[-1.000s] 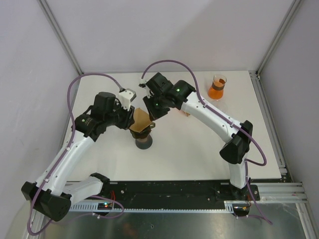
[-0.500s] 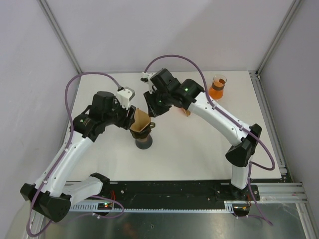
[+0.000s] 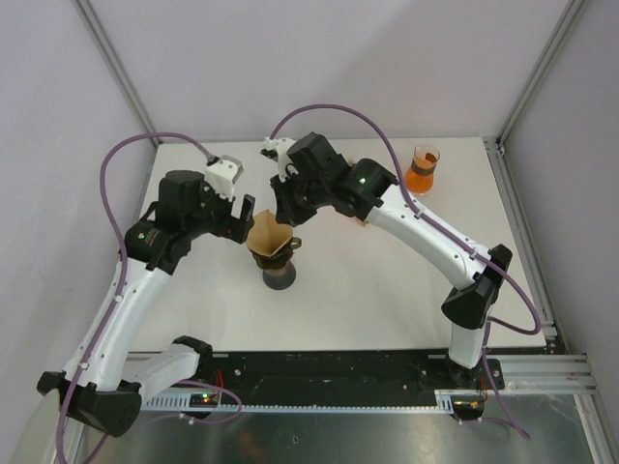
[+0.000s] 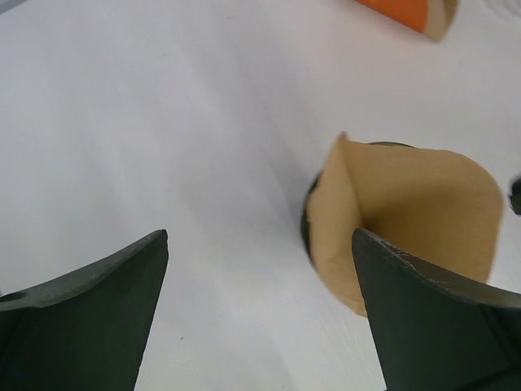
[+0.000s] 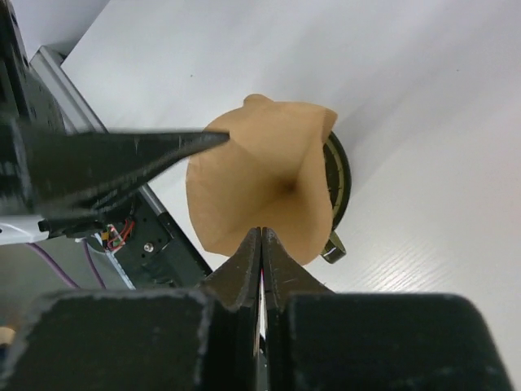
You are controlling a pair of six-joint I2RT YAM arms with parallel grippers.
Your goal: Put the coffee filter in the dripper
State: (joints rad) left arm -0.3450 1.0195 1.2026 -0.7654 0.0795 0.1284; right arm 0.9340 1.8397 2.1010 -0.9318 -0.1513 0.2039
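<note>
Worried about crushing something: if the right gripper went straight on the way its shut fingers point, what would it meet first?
The paper filter sitting in the dripper. The right gripper has its tips at the near rim, aimed into the cone; I cannot tell whether they touch it.

Jaws wide apart, coffee filter (image 4: pixel 411 216) seated in dripper (image 4: pixel 307 226)
</note>
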